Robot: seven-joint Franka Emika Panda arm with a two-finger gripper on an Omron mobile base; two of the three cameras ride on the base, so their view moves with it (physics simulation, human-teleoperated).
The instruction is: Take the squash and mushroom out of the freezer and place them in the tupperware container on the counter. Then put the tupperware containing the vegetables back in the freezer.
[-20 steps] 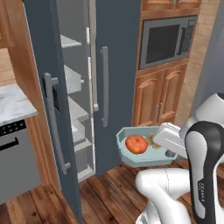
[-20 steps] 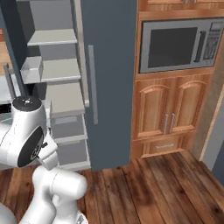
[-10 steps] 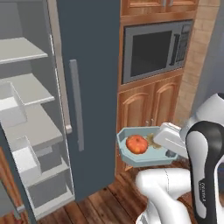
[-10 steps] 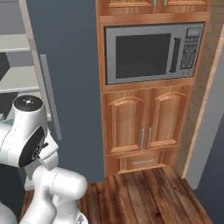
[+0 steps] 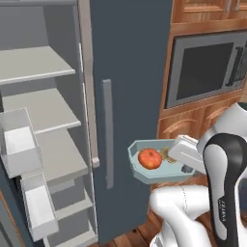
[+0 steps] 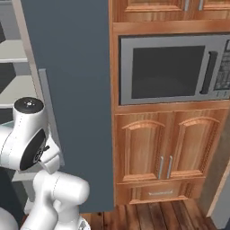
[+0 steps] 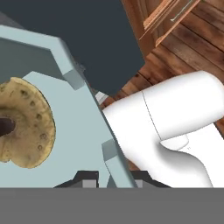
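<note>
The freezer (image 5: 58,144) stood open with bare shelves, and just beside its door the tupperware container (image 5: 140,171) held the squash (image 5: 150,158) and, seemingly, the mushroom (image 7: 26,124) behind it. The gripper (image 7: 110,177) was pinching the container's rim, and since the earlier frames the freezer and microwave had drawn nearer as the base drove

My tupperware container (image 5: 144,174) looks like smooth, pale teal opaque plastic. In it, the squash (image 5: 150,158) has a glossy orange-red skin, and the mushroom (image 7: 27,124) has a matt, pitted tan cap. The freezer (image 5: 130,72) door is matt dark grey-blue with pale grey shelves. The cabinets (image 6: 157,152) and floor (image 6: 157,218) are warm, grained wood. The microwave (image 6: 175,72) looks like brushed metal with dark glass.
</note>
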